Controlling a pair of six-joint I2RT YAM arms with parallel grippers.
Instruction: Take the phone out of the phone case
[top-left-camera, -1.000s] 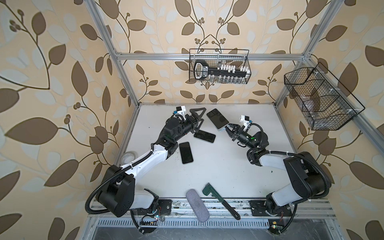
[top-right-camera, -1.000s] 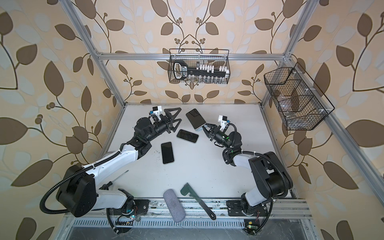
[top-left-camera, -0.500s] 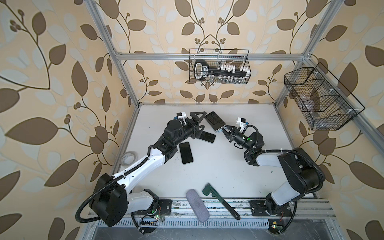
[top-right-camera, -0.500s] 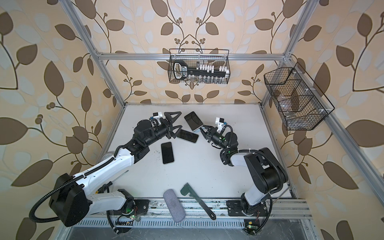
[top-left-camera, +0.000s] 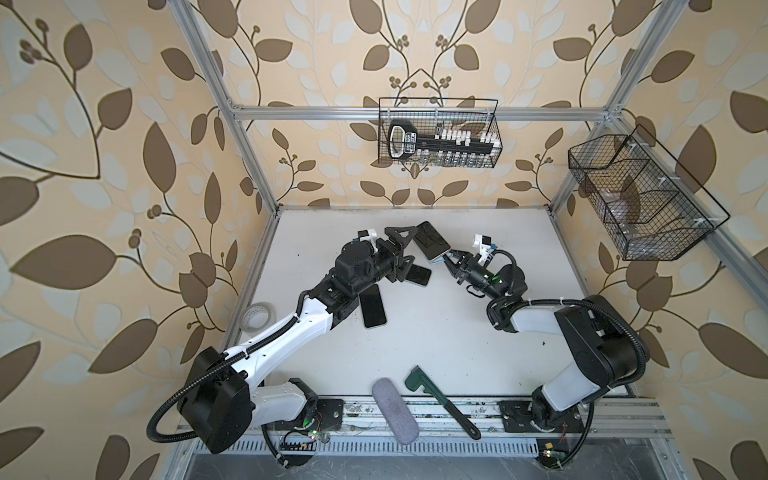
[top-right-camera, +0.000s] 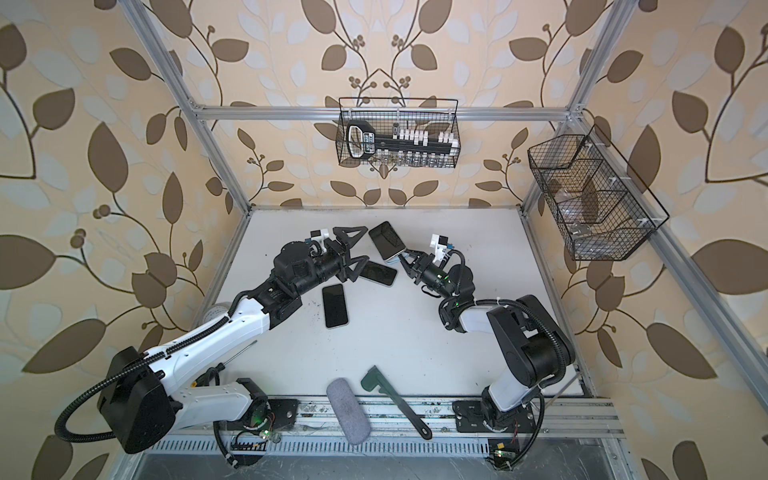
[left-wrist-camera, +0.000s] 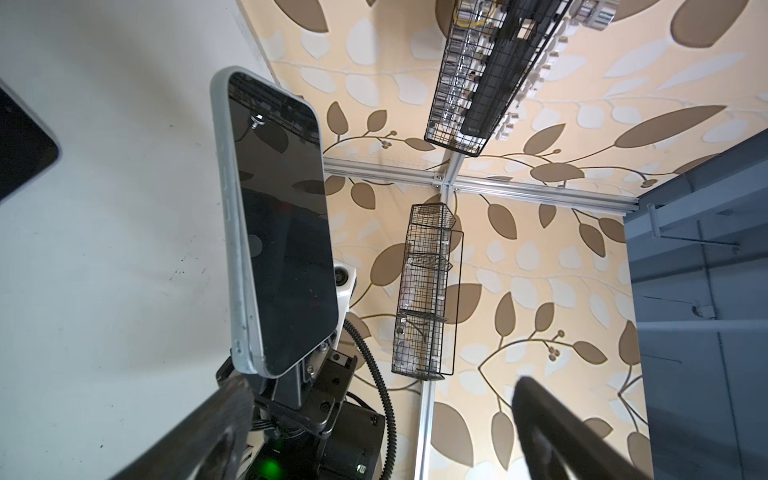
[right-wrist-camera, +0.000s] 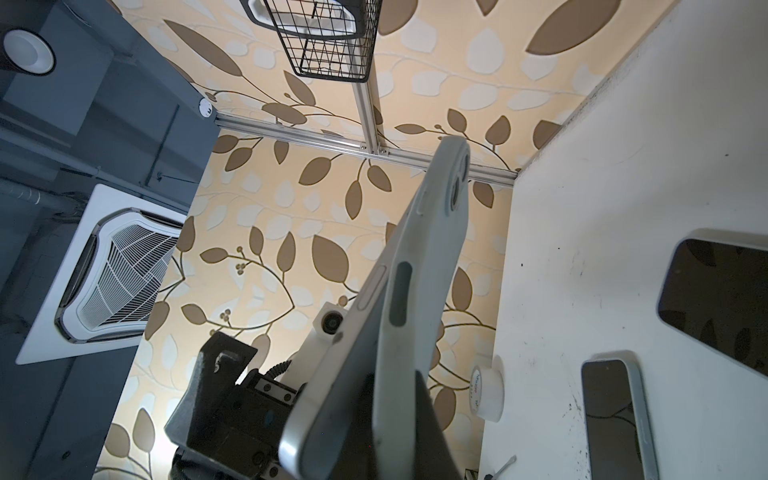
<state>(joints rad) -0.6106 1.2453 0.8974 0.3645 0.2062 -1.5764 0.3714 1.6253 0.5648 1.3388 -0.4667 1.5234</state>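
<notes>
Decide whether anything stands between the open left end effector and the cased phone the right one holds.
Nothing visible does. The cased phone, gripped at one end by the right end effector, stands in open air before the left end effector; another phone lies on the table beneath it.

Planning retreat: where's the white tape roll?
In a top view, the white tape roll lies at the table's left edge, beside the left arm's forearm, left of a dark phone.
</notes>
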